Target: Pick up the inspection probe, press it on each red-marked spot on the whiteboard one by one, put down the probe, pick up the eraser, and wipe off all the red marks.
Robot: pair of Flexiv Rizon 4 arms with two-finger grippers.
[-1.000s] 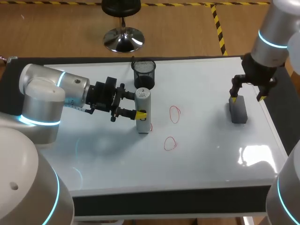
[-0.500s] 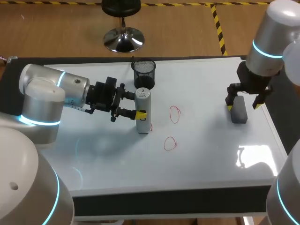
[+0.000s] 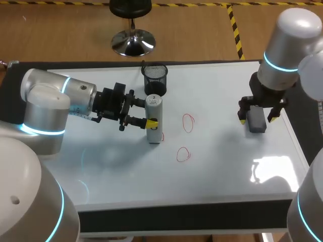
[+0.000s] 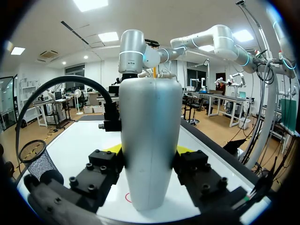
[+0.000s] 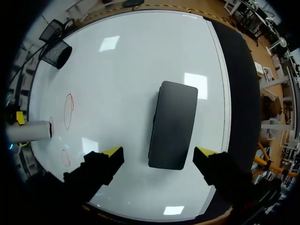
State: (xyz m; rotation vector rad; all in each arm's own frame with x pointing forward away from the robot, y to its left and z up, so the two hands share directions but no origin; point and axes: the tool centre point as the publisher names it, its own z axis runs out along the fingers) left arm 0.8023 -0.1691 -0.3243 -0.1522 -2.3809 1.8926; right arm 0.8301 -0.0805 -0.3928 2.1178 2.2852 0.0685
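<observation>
Head view: probe (image 3: 154,117) upright on whiteboard (image 3: 222,156), left side, left end effector (image 3: 147,113) clamped mid-body; likely rigid, slick. Eraser (image 3: 257,125) right, under right end effector (image 3: 257,120), spread apart; likely light, firm; grip long sides.

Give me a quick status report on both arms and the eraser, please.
Left tool shut on probe, upright on whiteboard. Right tool open, straddling eraser, not touching. Red marks unwiped; nothing in the way.
</observation>
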